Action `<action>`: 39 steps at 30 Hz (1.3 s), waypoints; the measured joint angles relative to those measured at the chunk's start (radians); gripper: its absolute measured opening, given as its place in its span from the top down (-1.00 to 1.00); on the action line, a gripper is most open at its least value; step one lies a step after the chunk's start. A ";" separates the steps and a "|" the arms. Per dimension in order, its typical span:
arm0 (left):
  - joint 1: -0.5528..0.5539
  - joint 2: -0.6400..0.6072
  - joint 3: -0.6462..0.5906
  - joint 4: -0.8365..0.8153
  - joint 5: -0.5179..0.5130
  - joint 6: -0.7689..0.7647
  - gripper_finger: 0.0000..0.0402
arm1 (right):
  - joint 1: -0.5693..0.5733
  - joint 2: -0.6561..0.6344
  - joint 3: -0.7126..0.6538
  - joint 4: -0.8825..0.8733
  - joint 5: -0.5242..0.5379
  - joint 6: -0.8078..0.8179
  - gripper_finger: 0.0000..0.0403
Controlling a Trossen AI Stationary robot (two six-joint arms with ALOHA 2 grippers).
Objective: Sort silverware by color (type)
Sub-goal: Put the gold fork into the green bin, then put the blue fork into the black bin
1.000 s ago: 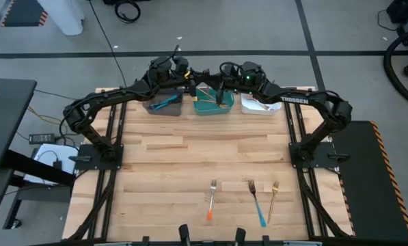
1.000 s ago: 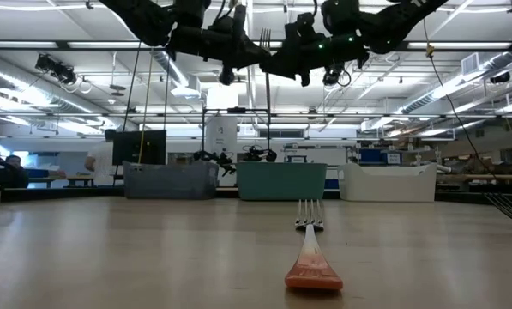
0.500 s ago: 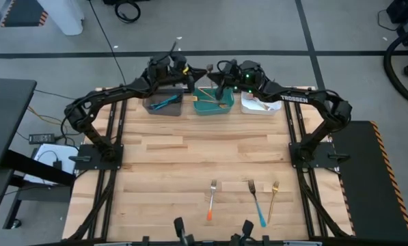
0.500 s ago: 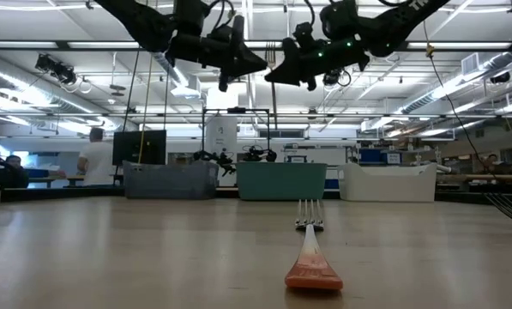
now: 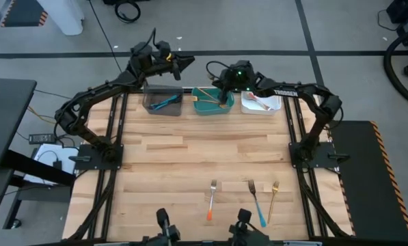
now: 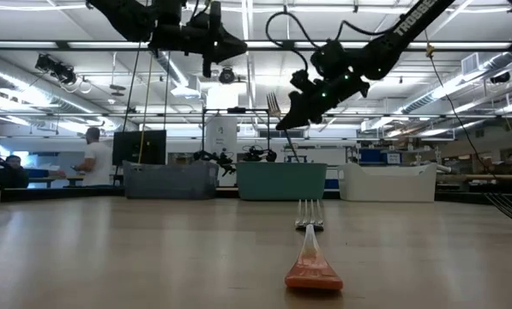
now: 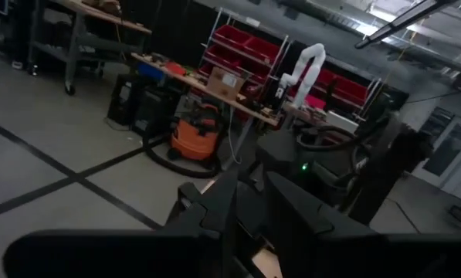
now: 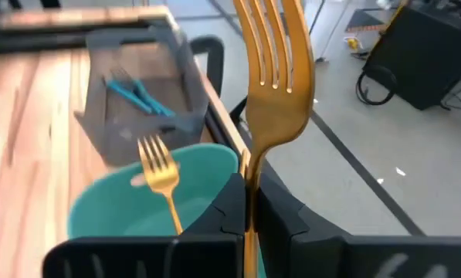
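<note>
Two dark six-joint arms reach over the far edge of the light wooden butcher-block bench (image 5: 190,154).

The left gripper (image 5: 183,62) hangs high beyond the far edge, past the grey bin, over the floor. In the left wrist view its two dark fingers (image 7: 215,208) lie close together, with nothing visible between them.

The right gripper (image 5: 221,87) is above the middle bin at the far edge. Its fingers (image 8: 230,202) are clamped on the stem of a gold metal fork (image 8: 269,85), which stands upright with tines pointing up; the same fork shows in the low view, raised above the bin rim.

Three small rectangular bins stand in a row along the far edge:
- Grey plastic bin (image 5: 149,106), nearest the far left corner, holding blue-handled utensils (image 5: 165,102).
- Teal plastic bin (image 5: 205,108), in the middle, holding a second gold fork (image 8: 162,174) that leans against its inner wall.
- White plastic bin (image 5: 275,106), toward the far right corner, holding an orange-handled utensil (image 5: 257,102).

Three forks lie flat near the near edge, well apart from the bins, side by side with heads toward the far edge:
- Fork with orange handle (image 5: 210,201), leftmost.
- Fork with blue handle (image 5: 257,203), in the middle.
- Slim gold fork (image 5: 273,199), rightmost, just beside the blue one.

One person (image 6: 91,159) stands in the room behind the bench.
</note>
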 joint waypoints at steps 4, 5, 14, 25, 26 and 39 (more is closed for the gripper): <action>0.018 0.002 0.000 -0.013 0.000 0.005 0.62 | 0.005 0.044 0.059 -0.122 -0.003 -0.086 0.91; 0.019 0.002 0.000 -0.026 0.000 0.012 0.62 | 0.006 0.058 0.074 -0.155 -0.002 -0.096 0.89; 0.019 0.002 0.000 -0.135 0.000 0.058 0.62 | 0.020 0.150 0.103 -0.209 0.038 -0.117 0.60; 0.020 0.002 0.000 -0.222 0.000 0.111 0.62 | 0.067 -0.059 0.103 -0.360 0.212 -0.047 0.52; 0.017 0.002 0.000 -0.247 0.002 0.115 0.62 | 0.070 -0.097 0.103 -0.407 0.212 0.000 0.52; -0.122 0.002 0.000 -0.346 0.016 0.360 0.62 | 0.231 -0.482 0.099 -1.121 0.301 0.646 0.49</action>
